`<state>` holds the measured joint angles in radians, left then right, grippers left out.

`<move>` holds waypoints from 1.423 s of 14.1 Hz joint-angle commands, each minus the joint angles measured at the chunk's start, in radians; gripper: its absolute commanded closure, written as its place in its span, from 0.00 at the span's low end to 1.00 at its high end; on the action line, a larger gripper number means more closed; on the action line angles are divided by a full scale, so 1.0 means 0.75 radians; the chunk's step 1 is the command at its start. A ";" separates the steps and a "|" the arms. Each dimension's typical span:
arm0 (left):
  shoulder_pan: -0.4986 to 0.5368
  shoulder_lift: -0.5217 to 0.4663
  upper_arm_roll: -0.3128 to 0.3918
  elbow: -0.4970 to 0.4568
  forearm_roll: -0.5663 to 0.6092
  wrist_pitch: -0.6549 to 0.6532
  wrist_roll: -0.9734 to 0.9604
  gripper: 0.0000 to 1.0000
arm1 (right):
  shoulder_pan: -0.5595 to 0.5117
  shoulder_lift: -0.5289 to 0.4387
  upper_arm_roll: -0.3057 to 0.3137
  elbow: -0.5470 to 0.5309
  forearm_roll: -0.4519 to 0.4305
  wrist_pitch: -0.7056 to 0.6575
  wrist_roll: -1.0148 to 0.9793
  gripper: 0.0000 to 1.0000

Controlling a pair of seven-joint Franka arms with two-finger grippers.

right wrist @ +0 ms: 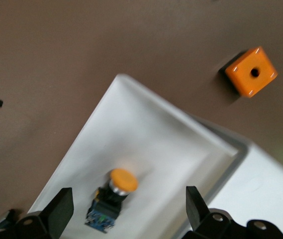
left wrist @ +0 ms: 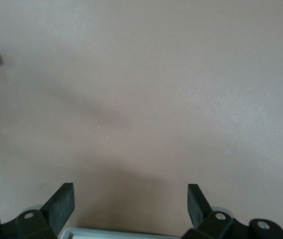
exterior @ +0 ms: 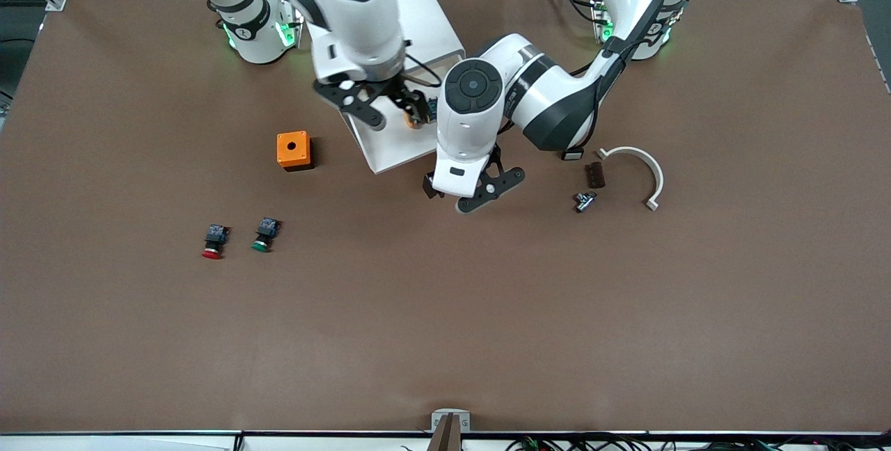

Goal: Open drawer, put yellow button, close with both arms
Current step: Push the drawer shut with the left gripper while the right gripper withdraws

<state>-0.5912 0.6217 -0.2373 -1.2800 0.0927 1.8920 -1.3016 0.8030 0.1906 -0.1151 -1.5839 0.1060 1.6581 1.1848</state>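
Lying in the pulled-out shallow white tray drawer point(right wrist: 146, 149) you see the small yellow-capped push-button point(right wrist: 112, 196); above it your right arm's black gripper point(right wrist: 126, 206) hangs with fingers spread wide; your left arm's black gripper point(left wrist: 131, 201), also wide and empty, hovers over the brown table point(exterior: 445, 312) beside the drawer's front edge.

light: even, bright | shadows: soft | right wrist view: motion-blurred
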 commanded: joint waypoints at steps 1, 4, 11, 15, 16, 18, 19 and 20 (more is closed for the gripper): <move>-0.013 0.003 -0.003 -0.015 0.044 0.034 0.052 0.00 | -0.195 0.002 0.016 0.158 -0.006 -0.194 -0.315 0.00; -0.015 0.016 -0.005 -0.015 0.012 0.044 0.024 0.00 | -0.422 -0.023 0.012 0.206 -0.008 -0.310 -0.727 0.00; -0.073 0.034 -0.005 -0.017 -0.048 0.040 -0.050 0.00 | -0.858 -0.043 0.012 0.210 -0.070 -0.362 -1.467 0.00; -0.122 0.044 -0.005 -0.020 -0.171 0.040 -0.050 0.00 | -0.991 -0.037 0.019 0.228 -0.119 -0.362 -1.574 0.00; -0.134 0.044 -0.005 -0.024 -0.175 0.040 -0.050 0.00 | -1.013 -0.035 0.017 0.236 -0.125 -0.362 -1.578 0.00; -0.169 0.044 -0.005 -0.030 -0.177 0.040 -0.050 0.00 | -1.046 -0.035 0.019 0.257 -0.119 -0.364 -1.588 0.00; -0.185 0.044 -0.005 -0.032 -0.181 0.040 -0.050 0.00 | -1.048 -0.035 0.019 0.271 -0.119 -0.372 -1.608 0.00; -0.201 0.044 -0.005 -0.034 -0.211 0.040 -0.054 0.00 | -1.050 -0.031 0.019 0.275 -0.117 -0.404 -1.631 0.00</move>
<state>-0.7153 0.6594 -0.2432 -1.2938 -0.0281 1.9145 -1.3315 0.0383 0.1637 -0.1258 -1.4072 0.0275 1.3936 -0.0090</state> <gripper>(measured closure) 0.000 0.000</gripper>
